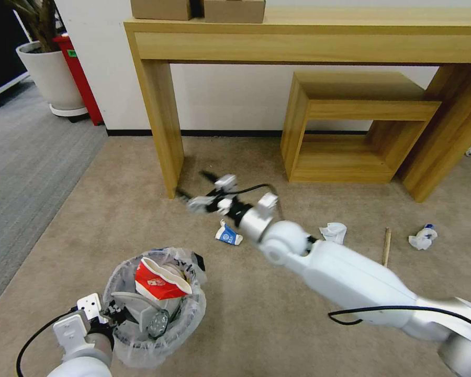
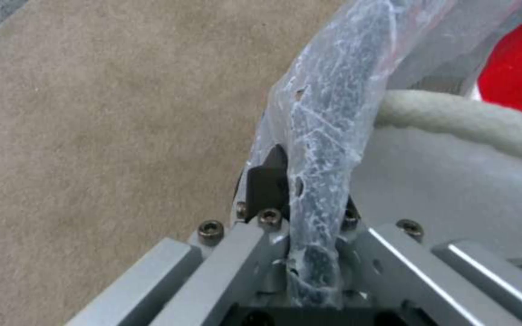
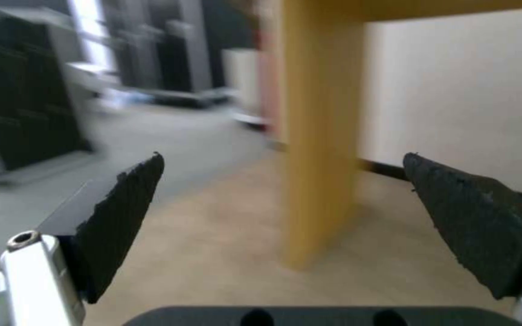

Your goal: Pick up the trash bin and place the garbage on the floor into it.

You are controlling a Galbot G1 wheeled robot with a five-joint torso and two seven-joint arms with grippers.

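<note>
- Left gripper (image 1: 115, 313) holds the bin (image 1: 154, 306) by its rim, jaws clamped on the bagged edge; the bin sits low at the robot's left, with a red cup (image 1: 159, 280) inside.
- Right gripper (image 1: 196, 195) hangs above the floor near the desk leg (image 1: 162, 125), jaws wide and empty.
- Step in hand, I judge: collecting litter. The carton (image 1: 228, 234) lies nearest; the right gripper is swinging away from it.
</note>
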